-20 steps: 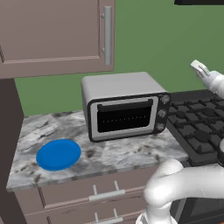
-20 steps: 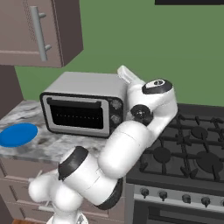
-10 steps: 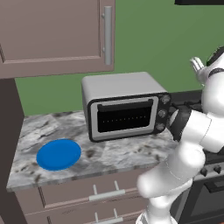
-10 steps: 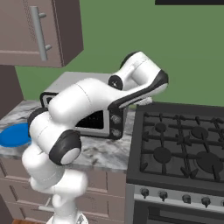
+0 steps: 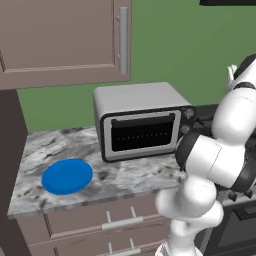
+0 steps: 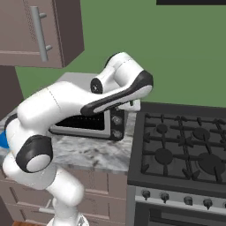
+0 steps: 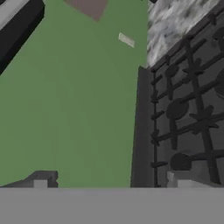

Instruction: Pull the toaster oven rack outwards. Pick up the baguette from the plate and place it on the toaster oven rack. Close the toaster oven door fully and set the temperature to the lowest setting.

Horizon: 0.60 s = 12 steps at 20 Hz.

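Dark fingertips (image 7: 41, 178) of the gripper (image 7: 111, 183) stand wide apart, with nothing between them. They look along the green wall, above the far side of the stove (image 6: 181, 150), so the hand is well apart from the oven (image 5: 142, 127). The oven stands on the counter (image 5: 125, 177), just left of the stove. Its front looks shut, with the bar handle along the top edge.

A thin pale line behind the dark glass is probably the rack (image 5: 145, 136). I judge it light and stiff, a wire shelf that slides. The best hold is on the front wire, at its middle, so that it comes out straight and does not jam.

The plate (image 5: 67, 176) lies near and left of the oven, and its top looks plain blue. Bread of this kind is light, with a hard crust that can crumble, so I would take it across the middle, gently.
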{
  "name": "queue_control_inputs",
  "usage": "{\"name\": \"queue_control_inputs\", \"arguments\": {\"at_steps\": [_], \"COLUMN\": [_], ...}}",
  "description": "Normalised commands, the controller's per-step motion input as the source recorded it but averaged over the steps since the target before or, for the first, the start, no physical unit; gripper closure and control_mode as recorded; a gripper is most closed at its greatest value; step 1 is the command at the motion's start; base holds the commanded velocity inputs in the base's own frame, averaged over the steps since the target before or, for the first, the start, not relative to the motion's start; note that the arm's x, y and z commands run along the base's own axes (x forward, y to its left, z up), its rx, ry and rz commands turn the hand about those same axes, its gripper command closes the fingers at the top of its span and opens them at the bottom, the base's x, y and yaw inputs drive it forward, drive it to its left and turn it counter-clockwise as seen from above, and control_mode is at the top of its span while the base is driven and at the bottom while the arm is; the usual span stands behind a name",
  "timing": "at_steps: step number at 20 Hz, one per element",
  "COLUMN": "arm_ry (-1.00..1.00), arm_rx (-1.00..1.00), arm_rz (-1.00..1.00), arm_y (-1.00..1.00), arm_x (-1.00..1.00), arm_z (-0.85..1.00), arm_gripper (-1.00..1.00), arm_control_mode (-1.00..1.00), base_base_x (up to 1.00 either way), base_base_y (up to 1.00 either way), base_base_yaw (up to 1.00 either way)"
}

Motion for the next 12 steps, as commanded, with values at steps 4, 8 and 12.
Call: {"name": "queue_control_inputs", "arguments": {"at_steps": [4, 8, 12], "arm_ry": [0.38, -0.07, -0.25], "arm_rx": [-0.11, 0.45, 0.67], "arm_rz": [0.12, -0.42, -0.47], "arm_y": [0.75, 0.51, 0.21], "arm_x": [-0.04, -0.28, -0.21], "arm_z": [1.00, 0.83, 0.39], "arm_gripper": [-1.00, -1.00, -1.00], "arm_control_mode": [-1.00, -1.00, -1.00], "base_base_x": [0.00, 0.00, 0.00], "base_base_y": [0.00, 0.00, 0.00], "base_base_yaw": [0.00, 0.00, 0.00]}}
